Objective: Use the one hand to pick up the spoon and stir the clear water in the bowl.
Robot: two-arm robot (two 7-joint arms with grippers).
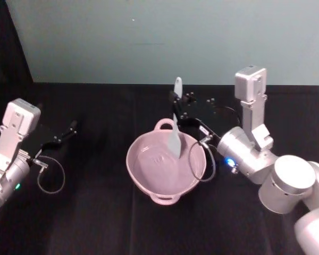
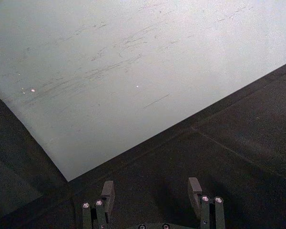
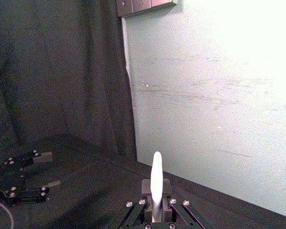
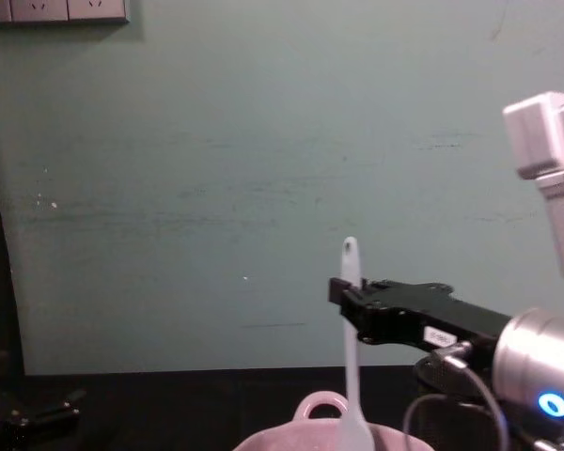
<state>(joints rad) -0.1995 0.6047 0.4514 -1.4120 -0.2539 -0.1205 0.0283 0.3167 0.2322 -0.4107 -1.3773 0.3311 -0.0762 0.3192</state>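
Right gripper [image 1: 176, 105], jaws clamping the spoon [image 1: 175, 142] upright: stir slow circles inside the bowl [image 1: 129, 162]. Left gripper [image 1: 70, 129] parked mid-left, jaws parted.

The left hand [image 2: 151, 188], fingers apart, hovers over the black tabletop [image 2: 238, 143].

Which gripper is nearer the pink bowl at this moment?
Right. The right gripper holds the spoon upright above the far rim of the bowl; the left gripper sits open, well off to its left.
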